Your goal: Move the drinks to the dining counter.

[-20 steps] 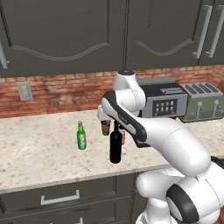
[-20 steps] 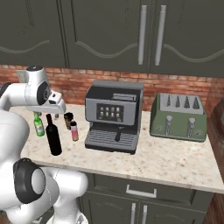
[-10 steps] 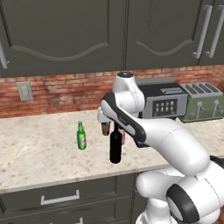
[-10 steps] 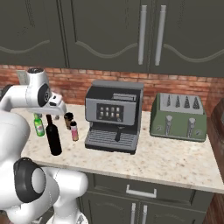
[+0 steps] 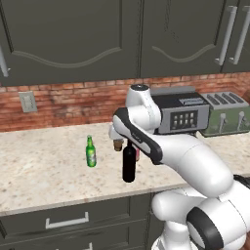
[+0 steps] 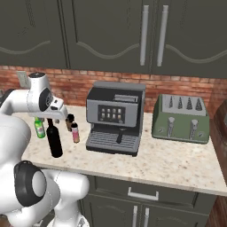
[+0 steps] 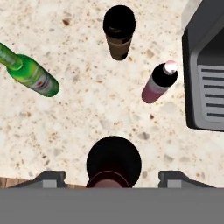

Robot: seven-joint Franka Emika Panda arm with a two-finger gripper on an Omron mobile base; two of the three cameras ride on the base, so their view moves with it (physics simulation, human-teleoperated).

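On the beige speckled counter (image 5: 44, 166) under the dark cabinets (image 6: 97, 35), against a brick wall (image 5: 63, 100), we saw four drinks grouped left of the coffee machine (image 6: 116, 116). Beyond that machine stood a green toaster (image 6: 181, 119), well apart from the drinks. Our white arm (image 5: 161, 146) reached forward over the counter edge, with the hand above the wine bottle (image 5: 129, 163).

Largest of the drinks was that black wine bottle, upright near the front edge of the counter. From the hand camera we looked straight down on its top, which sat between the two fingertips (image 7: 51, 177). The gripper (image 7: 113, 178) was spread, with a gap showing on each side of the bottle, so nothing was pinched. Next in size, the green bottle (image 5: 91, 152) stood upright to the left of the wine bottle, apart from it. The pink bottle (image 6: 76, 132) with its light cap stood behind the wine bottle, near the coffee machine's base. Smallest, the brown cup (image 7: 119, 36) stood behind, between the green and pink bottles and touching neither.
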